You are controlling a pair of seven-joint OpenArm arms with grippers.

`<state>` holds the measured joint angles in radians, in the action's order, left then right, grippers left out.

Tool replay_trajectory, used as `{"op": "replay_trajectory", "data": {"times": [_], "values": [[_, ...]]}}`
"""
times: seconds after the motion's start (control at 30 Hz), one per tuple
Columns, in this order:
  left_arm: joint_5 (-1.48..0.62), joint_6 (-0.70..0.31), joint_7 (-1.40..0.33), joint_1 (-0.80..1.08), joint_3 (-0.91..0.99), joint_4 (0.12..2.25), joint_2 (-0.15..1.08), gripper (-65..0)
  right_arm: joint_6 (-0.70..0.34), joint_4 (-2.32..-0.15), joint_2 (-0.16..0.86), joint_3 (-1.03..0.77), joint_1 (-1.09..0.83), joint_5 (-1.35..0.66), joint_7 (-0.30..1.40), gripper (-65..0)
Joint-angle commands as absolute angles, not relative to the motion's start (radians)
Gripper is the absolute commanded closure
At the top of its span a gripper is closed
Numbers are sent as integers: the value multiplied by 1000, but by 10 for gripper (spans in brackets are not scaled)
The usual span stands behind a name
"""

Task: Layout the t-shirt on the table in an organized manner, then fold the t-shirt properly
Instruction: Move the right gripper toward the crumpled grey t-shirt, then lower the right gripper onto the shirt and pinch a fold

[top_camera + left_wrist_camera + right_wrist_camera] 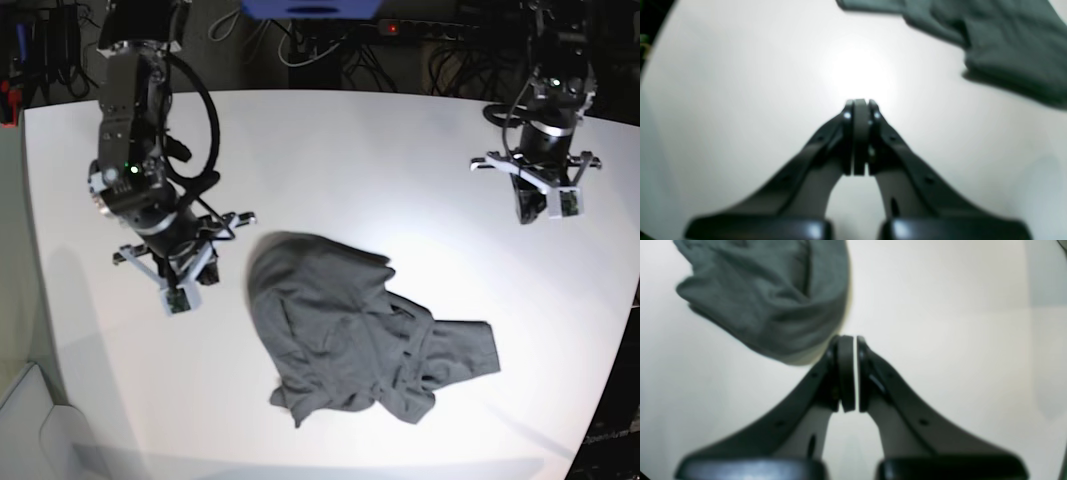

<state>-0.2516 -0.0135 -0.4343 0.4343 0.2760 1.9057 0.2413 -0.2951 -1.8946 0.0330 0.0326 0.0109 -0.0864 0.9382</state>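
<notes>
White and matte, the table (330, 150) fills nearly the whole base view, with rounded edges and a dark background of cables and equipment behind its far side. A bright reflection of overhead light sits on the surface toward the middle. The t-shirt (360, 340) lies crumpled on the near half of the table, roughly central, dark charcoal-grey, bunched into uneven folds with one lobe toward the far left of the heap and a flatter flap reaching out to the near right; it is not spread flat and no sleeve or neck opening can be picked out with certainty. The right gripper (180, 285) hangs above the table on the base view's left side, just beside the left edge of the cloth but not touching it; its wrist view shows the two fingers brought together with only a thin sliver of light between the pads, nothing caught in them, and the grey fabric lying up and to the left of the fingertips. The left gripper (530, 205) hangs over the far right part of the table, well apart from the garment; its wrist view shows the fingers pressed together, empty, over bare white surface, with a blurred edge of the shirt in the upper right corner of that view. Both wrist views are soft in focus, so fine fabric detail cannot be read.
</notes>
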Motion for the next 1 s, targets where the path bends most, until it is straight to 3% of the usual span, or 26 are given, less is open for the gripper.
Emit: {"op": "replay_trajectory", "data": {"times": [0.0, 0.1, 0.37, 0.57, 0.87, 0.97], "values": [[-249, -12, -417, 427, 282, 1925, 249, -3, -297, -1893, 30, 41, 42, -91, 915, -1], [-249, -12, -417, 424, 305, 1920, 249, -3, -297, -1830, 15, 58, 93, -91, 915, -6], [-249, -12, -415, 414, 328, 1922, 249, -4, -297, -1730, -24, 163, 214, -91, 911, -125], [-249, -12, -415, 418, 363, 1922, 248, -4, -297, -1593, -94, 193, 306, -91, 900, -127], [-249, -13, -417, 418, 479, 1917, 208, -7, -295, -1323, -156, 315, 409, -91, 707, -129], [-249, -13, -417, 418, 481, 1913, 208, -68, -274, -1237, -157, 351, 435, -93, 630, -129]]}}
